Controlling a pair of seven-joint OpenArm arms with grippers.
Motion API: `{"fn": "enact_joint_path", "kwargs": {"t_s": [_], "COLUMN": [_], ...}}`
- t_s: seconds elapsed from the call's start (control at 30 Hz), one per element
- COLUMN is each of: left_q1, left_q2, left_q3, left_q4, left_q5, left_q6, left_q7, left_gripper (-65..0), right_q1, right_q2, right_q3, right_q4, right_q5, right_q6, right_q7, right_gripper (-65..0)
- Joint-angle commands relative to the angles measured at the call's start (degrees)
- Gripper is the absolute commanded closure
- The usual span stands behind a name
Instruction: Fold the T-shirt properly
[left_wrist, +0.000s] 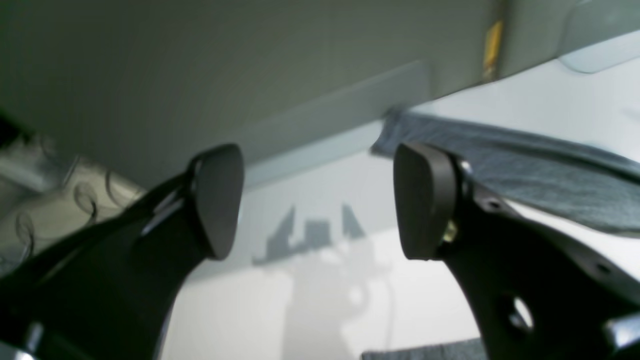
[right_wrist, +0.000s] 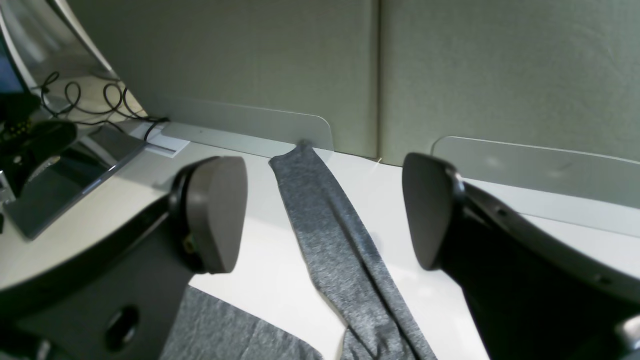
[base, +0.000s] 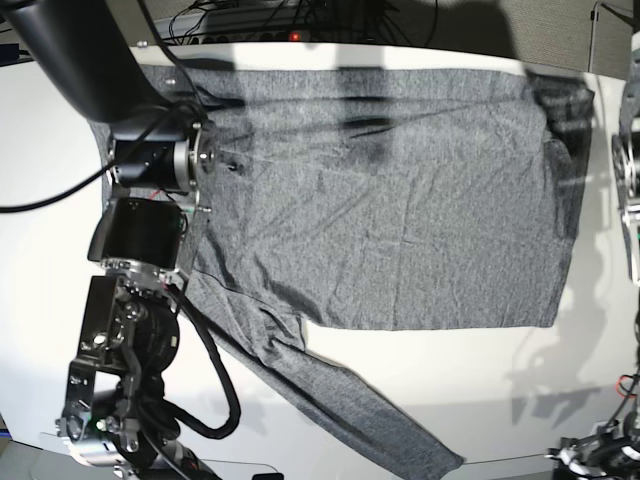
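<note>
The left gripper (left_wrist: 320, 200), a black two-fingered claw with dark rounded pads, stands spread wide with nothing between its pads; it hangs in the air above the smooth white table (left_wrist: 425, 310), touching nothing, and its shadow falls on the bare surface below. Just past its right-hand pad lies a blurred strip of the large heather-grey long-sleeved T-shirt (left_wrist: 525, 165) of thin knit fabric, close to the pale grey partition wall (left_wrist: 200, 75) at the table's far edge. The right gripper (right_wrist: 325, 212), of the same black build with grey pads, is likewise released and wide apart, gripping nothing. Seen between its pads, one long sleeve of the shirt runs flat across the table to the foot of the partition, clear of both pads, while part of the shirt's body shows beneath the left-hand finger. From the base view the shirt lies spread flat over the middle of the table, its body broad and slightly wrinkled, one sleeve trailing diagonally toward the lower edge. Black cables (right_wrist: 95, 102) and a dark flat device (right_wrist: 65, 175) sit beside the table on that side.
</note>
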Motion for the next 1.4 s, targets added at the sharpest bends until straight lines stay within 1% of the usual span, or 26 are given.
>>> {"fn": "enact_joint_path", "kwargs": {"t_s": [0.0,0.03,0.1,0.17,0.2,0.27,0.3,0.33,0.4,0.5,0.57,0.7,0.87,0.9,0.97,1.0,1.03,1.1,1.17,1.23,1.3,1.37], "left_q1": [-3.3,-4.35,-6.1,-7.48,-7.98,-8.22,-8.09,-7.89,-7.06,-4.7,-2.54,0.83,4.13,4.48,5.16,5.49,5.79,6.27,6.6,6.8,6.95,7.04], "left_q2": [-0.5,-0.57,-0.61,-0.59,-0.57,-0.59,-0.59,-0.59,-0.66,-0.92,-1.07,-1.05,-1.07,-1.11,-1.4,-1.66,-2.01,-2.67,-2.69,-2.45,-2.19,-2.21], "left_q3": [-0.33,-0.33,-0.33,-0.33,-0.33,-0.33,-0.33,-0.33,-0.33,-0.33,-0.33,-0.33,-0.33,-0.33,-0.33,-0.33,-0.33,-0.33,-0.33,-0.33,-0.33,-0.33], "left_q4": [-2.08,-5.09,-11.17,-17.51,-20.57,-26.45,-29.18,-31.95,-37.07,-42.21,-42.91,-42.91,-42.93,-42.91,-42.91,-42.93,-42.93,-42.93,-42.95,-42.95,-42.95,-42.95], "left_q5": [-0.57,-0.59,-0.57,-0.59,-0.59,-0.57,-0.55,-0.57,-0.2,1.6,2.01,1.97,2.05,3.48,8.63,11.34,12.72,12.72,11.17,7.85,3.74,1.07], "left_q6": [0.11,-0.28,-3.17,-7.06,-8.39,-9.29,-9.29,-9.29,-9.33,-9.49,-9.51,-9.97,-10.36,-10.38,-10.82,-11.3,-12.15,-14.14,-15.54,-16.37,-16.55,-16.57], "left_q7": [-1.29,-1.29,-1.29,-1.31,-1.33,-2.12,-3.06,-4.02,-7.17,-14.23,-17.86,-20.7,-26.8,-28.3,-32.09,-34.62,-36.13,-36.5,-35.26,-31.87,-27.08,-23.61], "left_gripper": [-45.1,-45.1,-45.1,-45.1,-45.1,-45.1,-45.1,-45.1,-45.1,-45.1,-45.1,-45.1,-45.1,-45.1,-45.1,-45.1,-45.1,-45.1,-45.1,-45.1,-45.1,-45.1], "right_q1": [2.32,2.25,2.19,2.16,2.05,1.55,1.2,0.72,-0.85,-4.11,-6.75,-11.85,-16.76,-17.55,-18.88,-19.37,-19.76,-20.63,-21.14,-21.16,-21.16,-21.16], "right_q2": [-0.07,0.09,0.09,0.09,0.09,0.39,0.85,1.4,2.75,5.03,6.54,8.57,8.9,8.92,8.92,8.87,8.9,8.92,8.92,8.81,8.76,8.79], "right_q3": [0.02,0.02,0.02,0.02,0.02,0.02,0.02,0.02,0.02,0.02,0.02,0.02,0.02,0.02,0.02,0.02,0.02,0.02,0.02,0.02,0.02,0.02], "right_q4": [0.79,0.79,0.76,0.76,0.76,0.76,0.76,0.76,0.83,0.9,0.92,1.01,1.29,1.49,2.1,2.51,2.97,4.46,6.14,8.02,10.34,12.9], "right_q5": [0.66,0.66,0.61,0.66,0.68,0.66,0.7,0.72,1.03,3.23,4.13,4.13,4.22,4.98,6.82,7.37,7.98,9.07,9.99,10.21,10.29,10.54], "right_q6": [0.17,0.2,0.22,0.22,0.22,0.46,1.16,2.34,3.63,4.26,4.26,4.28,4.28,4.28,4.33,4.55,4.85,5.16,5.14,5.14,5.14,5.16], "right_q7": [0.81,-0.13,-3.06,-8.72,-11.39,-15.06,-15.87,-15.89,-16.15,-16.52,-16.65,-16.7,-16.68,-16.68,-16.92,-17.2,-17.59,-18.67,-20.04,-21.68,-23.06,-24.48], "right_gripper": [-47.5,-47.5,-47.5,-47.5,-47.5,-47.5,-47.5,-47.5,-47.5,-47.5,-47.5,-47.5,-47.5,-47.5,-47.5,-47.5,-47.5,-47.5,-47.5,-47.5,-47.5,-47.5]}}
